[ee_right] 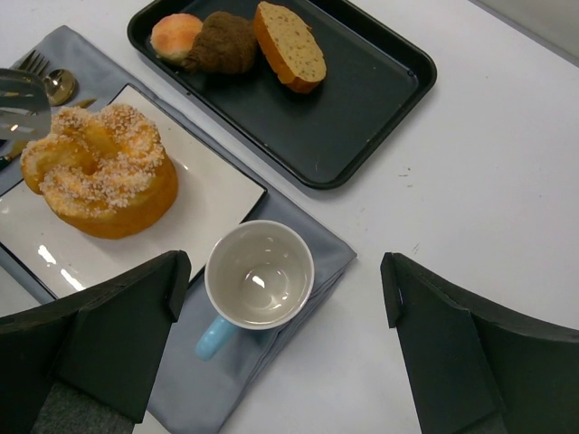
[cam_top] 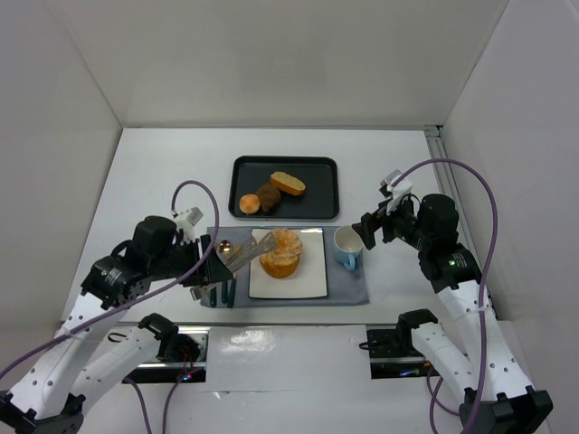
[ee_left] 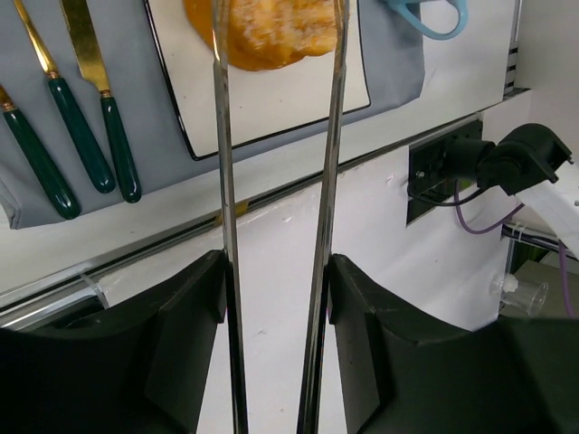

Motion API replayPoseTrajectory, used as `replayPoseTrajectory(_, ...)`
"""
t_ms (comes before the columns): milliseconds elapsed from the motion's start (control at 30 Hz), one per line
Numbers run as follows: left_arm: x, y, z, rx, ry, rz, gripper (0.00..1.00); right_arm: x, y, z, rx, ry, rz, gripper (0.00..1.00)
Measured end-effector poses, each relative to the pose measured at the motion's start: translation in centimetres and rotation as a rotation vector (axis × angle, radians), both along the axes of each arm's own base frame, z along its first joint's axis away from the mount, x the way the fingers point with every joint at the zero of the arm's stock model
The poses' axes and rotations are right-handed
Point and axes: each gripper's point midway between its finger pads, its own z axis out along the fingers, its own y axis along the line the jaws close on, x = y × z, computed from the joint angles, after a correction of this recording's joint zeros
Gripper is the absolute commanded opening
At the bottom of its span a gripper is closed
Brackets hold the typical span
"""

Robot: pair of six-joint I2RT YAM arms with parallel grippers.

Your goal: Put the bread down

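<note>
The bread (cam_top: 282, 255), a round golden bun with a pale crumbly top, rests on the white square plate (cam_top: 312, 282). It also shows in the left wrist view as the bread (ee_left: 271, 36) and in the right wrist view as the bread (ee_right: 99, 181). My left gripper (cam_top: 210, 268) (ee_left: 276, 271) is shut on a pair of metal tongs (ee_left: 223, 181). The tongs' arms reach out along both sides of the bread, and their tips are cut off at the frame's top. My right gripper (cam_top: 369, 231) (ee_right: 285, 267) hangs open over the cup (ee_right: 260, 274), holding nothing.
A black tray (cam_top: 317, 194) behind the plate holds a bread slice, a dark bun and a small orange ball. The cup (cam_top: 346, 244) stands right of the plate on a grey placemat (cam_top: 348, 291). Green-handled cutlery (ee_left: 81, 136) lies left of the plate.
</note>
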Motion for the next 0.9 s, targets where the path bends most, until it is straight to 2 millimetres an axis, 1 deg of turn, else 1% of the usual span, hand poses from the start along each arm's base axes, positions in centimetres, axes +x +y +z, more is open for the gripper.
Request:
replayPoseTrajectory(67, -0.1, 0.2, 0.6, 0.002, -0.014, 0.006, 0.61, 0.0, 0.0, 0.0, 0.000, 0.000, 0.000, 1.00)
replayPoseTrajectory(167, 0.4, 0.7, 2.3, 0.014, -0.061, 0.033, 0.61, 0.0, 0.0, 0.0, 0.000, 0.000, 0.000, 1.00)
replayPoseTrajectory(267, 1.7, 1.6, 4.2, 0.052, -0.136, 0.085, 0.60, 0.0, 0.0, 0.0, 0.000, 0.000, 0.000, 1.00)
replayPoseTrajectory(333, 3.0, 2.3, 4.9, 0.089, -0.176, 0.129, 0.60, 0.0, 0.0, 0.0, 0.000, 0.000, 0.001, 1.00)
replayPoseTrajectory(400, 4.7, 2.9, 5.0, 0.144, -0.204, 0.171, 0.60, 0.0, 0.0, 0.0, 0.001, 0.000, 0.001, 1.00)
replayPoseTrajectory(467, 7.1, 3.4, 4.7, 0.209, -0.224, 0.219, 0.60, 0.0, 0.1, 0.0, 0.002, 0.000, 0.004, 1.00)
replayPoseTrajectory(567, 11.3, 5.0, 3.2, 0.305, -0.214, 0.314, 0.59, -0.1, 0.2, 0.0, 0.004, 0.000, 0.010, 1.00)
replayPoseTrajectory(633, 14.2, 7.0, 1.6, 0.370, -0.187, 0.403, 0.59, -0.2, 0.3, 0.0, 0.006, 0.001, 0.016, 1.00)
replayPoseTrajectory(700, 16.5, 9.7, 0.1, 0.430, -0.164, 0.494, 0.59, -0.3, 0.4, 0.1, 0.009, 0.002, 0.024, 1.00)
replayPoseTrajectory(733, 17.3, 11.1, -0.6, 0.450, -0.150, 0.535, 0.59, -0.3, 0.4, 0.1, 0.010, 0.003, 0.028, 1.00)
replayPoseTrajectory(833, 19.6, 15.8, -2.1, 0.512, -0.136, 0.674, 0.59, -0.4, 0.5, 0.1, 0.013, 0.003, 0.035, 1.00)
replayPoseTrajectory(900, 20.3, 18.8, -3.4, 0.559, -0.110, 0.746, 0.59, -0.4, 0.6, 0.1, 0.014, 0.003, 0.036, 1.00)
